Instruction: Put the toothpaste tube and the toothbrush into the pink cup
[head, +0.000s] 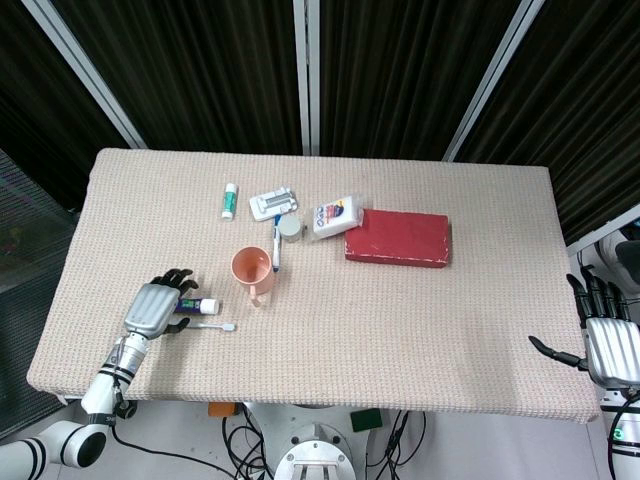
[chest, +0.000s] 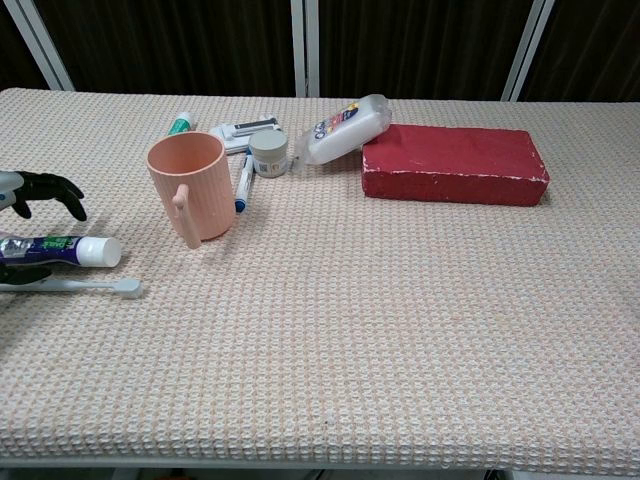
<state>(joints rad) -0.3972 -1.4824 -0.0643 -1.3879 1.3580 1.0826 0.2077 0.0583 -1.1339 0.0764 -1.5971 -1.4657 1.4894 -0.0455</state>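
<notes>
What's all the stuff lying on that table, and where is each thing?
pink cup: one, pink, upright, left of centre
toothpaste tube: one, purple with white cap, lying at left edge
toothbrush: one, white, lying in front of the tube
red box: one, red, flat, centre-right
white packet: one, leaning on the box
small jar: one, grey-white, behind the cup
table: one, beige woven cover
left hand: over the tube
right hand: off the right edge
</notes>
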